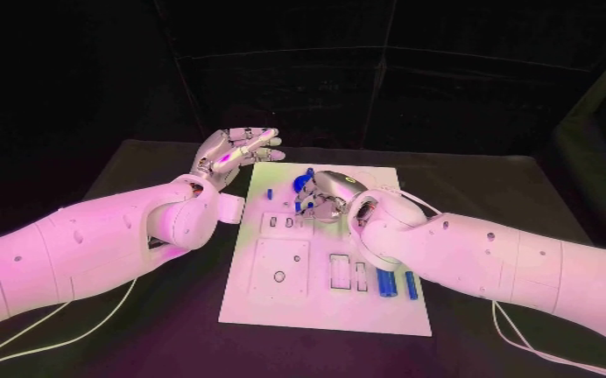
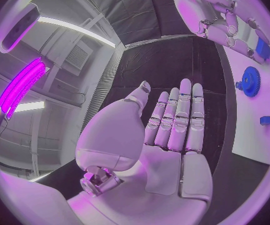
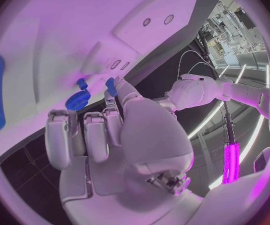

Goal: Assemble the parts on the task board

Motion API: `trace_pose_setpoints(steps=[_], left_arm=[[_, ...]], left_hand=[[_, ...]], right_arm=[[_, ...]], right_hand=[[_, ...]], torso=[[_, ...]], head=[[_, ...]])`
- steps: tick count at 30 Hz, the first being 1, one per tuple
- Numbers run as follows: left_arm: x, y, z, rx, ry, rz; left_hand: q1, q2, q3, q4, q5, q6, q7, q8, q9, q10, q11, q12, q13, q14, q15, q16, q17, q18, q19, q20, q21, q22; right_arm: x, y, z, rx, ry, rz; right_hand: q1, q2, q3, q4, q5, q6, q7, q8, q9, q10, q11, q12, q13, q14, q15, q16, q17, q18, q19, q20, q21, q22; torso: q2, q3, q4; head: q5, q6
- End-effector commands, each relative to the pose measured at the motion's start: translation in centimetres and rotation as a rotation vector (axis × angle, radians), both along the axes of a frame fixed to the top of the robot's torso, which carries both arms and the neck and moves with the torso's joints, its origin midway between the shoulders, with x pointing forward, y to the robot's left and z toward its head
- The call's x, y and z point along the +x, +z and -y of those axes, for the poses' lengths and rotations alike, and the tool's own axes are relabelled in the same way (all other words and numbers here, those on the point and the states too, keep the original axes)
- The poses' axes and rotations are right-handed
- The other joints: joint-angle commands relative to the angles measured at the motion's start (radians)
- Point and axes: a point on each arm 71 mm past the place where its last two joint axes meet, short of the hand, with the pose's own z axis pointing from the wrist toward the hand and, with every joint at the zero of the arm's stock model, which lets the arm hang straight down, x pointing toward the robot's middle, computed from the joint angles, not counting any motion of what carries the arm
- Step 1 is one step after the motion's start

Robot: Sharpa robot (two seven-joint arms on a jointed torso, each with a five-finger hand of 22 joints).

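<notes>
With the left hand released and hovering off the white board's ten o'clock corner, the right hand pinches a small blue piece beside the blue gear, and should lower it squarely, gently.

— How many boards do you have in front of you?

— You have one task board, white.

— And the blue parts on it?

— You can count five. One gear. Two long bars, the first bar and the second bar, side by side. One small peg. One small block at the fingers of the right hand.

— Hands and arms?

— Two hands for you, that one and the left hand. Two white arms, the left arm and the right arm.

— Recesses in the board?

— Several, but you can't get a sure count.
</notes>
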Motion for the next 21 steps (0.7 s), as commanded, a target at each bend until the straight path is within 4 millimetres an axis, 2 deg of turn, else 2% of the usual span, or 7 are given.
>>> trace_pose_setpoints(steps=[1, 11, 21], left_arm=[[0.05, 0.17, 0.12, -0.012, -0.009, 0.006], [0.11, 0.14, 0.07, -0.012, -0.009, 0.006], [0.16, 0.11, 0.11, -0.012, -0.010, 0.005]], left_hand=[[0.001, 0.009, -0.001, -0.005, 0.005, 0.005, 0.004, -0.006, 0.000, 0.006, 0.001, -0.006, -0.001, 0.003, 0.001, -0.003, 0.002, 0.016, 0.007, -0.002, -0.006, -0.002], [0.002, 0.010, 0.000, -0.006, 0.005, 0.006, 0.004, -0.006, 0.000, 0.007, 0.000, -0.006, 0.000, 0.004, 0.001, -0.004, 0.002, 0.016, 0.008, -0.002, -0.007, -0.002], [0.002, 0.010, 0.000, -0.006, 0.005, 0.006, 0.004, -0.006, 0.000, 0.007, 0.000, -0.006, 0.000, 0.004, 0.001, -0.004, 0.002, 0.016, 0.008, -0.002, -0.007, -0.002]], right_arm=[[-0.04, -0.28, -0.16, -0.051, 0.008, 0.016], [-0.22, -0.96, -0.51, -0.068, 0.019, 0.003], [-0.29, -1.21, -0.73, -0.078, 0.027, -0.003]], right_hand=[[0.001, 0.013, 0.004, 0.000, 0.006, 0.028, -0.021, -0.001, 0.000, 0.004, -0.010, -0.003, 0.017, 0.082, -0.007, 0.004, 0.145, -0.005, 0.020, -0.009, 0.003, 0.158], [-0.005, 0.009, 0.006, 0.000, 0.007, 0.027, -0.021, -0.003, -0.001, 0.003, -0.010, -0.004, 0.016, 0.082, -0.007, 0.004, 0.143, -0.005, 0.020, -0.009, 0.003, 0.158], [-0.012, 0.003, 0.008, 0.000, 0.007, 0.027, -0.021, -0.005, -0.001, 0.003, -0.009, -0.005, 0.016, 0.082, -0.007, 0.003, 0.143, -0.005, 0.020, -0.009, 0.002, 0.158]], torso=[[0.000, 0.0007, -0.0005], [0.000, 0.0008, -0.0014], [0.000, 0.0010, -0.0028]], head=[[0.002, -0.003], [0.008, -0.008], [0.007, -0.012]])
